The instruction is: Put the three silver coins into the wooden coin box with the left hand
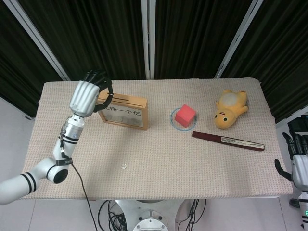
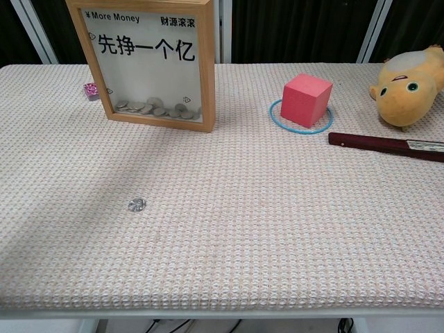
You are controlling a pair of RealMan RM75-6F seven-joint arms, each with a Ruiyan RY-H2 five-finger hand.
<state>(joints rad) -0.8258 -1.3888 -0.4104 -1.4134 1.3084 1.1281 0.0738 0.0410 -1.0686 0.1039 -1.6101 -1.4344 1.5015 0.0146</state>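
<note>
A: Black curtains hang behind a table [image 1: 202, 159] covered with a beige woven cloth. What step does the figure show?

B: Judging by the layout, a coin drop. The left hand [image 1: 90, 93] is raised over the near-left top corner of the wooden coin box [image 1: 121, 109], its dark fingers [image 1: 102, 80] curled downward toward the slot [image 1: 124, 99] that runs along the box's top edge. The slot lies just to the right of the fingertips.

A: Is it holding a coin?

B: That cannot be told. The fingers are bunched together as for a pinch, but no coin is visible between them, and the chest view does not show the hand at all.

A: How should the drop be done well?

B: If a coin is pinched, turn it edge-on and parallel to the slot, bring the fingertips a little right so they sit directly above the opening, and release only when the coin's edge is inside. Otherwise it will probably bounce off the frame.

A: Where are the coins?

B: One silver coin [image 2: 137, 204] lies flat on the cloth, well below the hand and toward the robot. Several coins [image 2: 154, 107] already rest at the bottom of the box behind its window.

A: And the arm?

B: The left forearm rises steeply from the table's near-left edge, wrist bent forward. The right hand [image 1: 299, 159] hangs off the table's far right side, fingers apart, empty.
</note>
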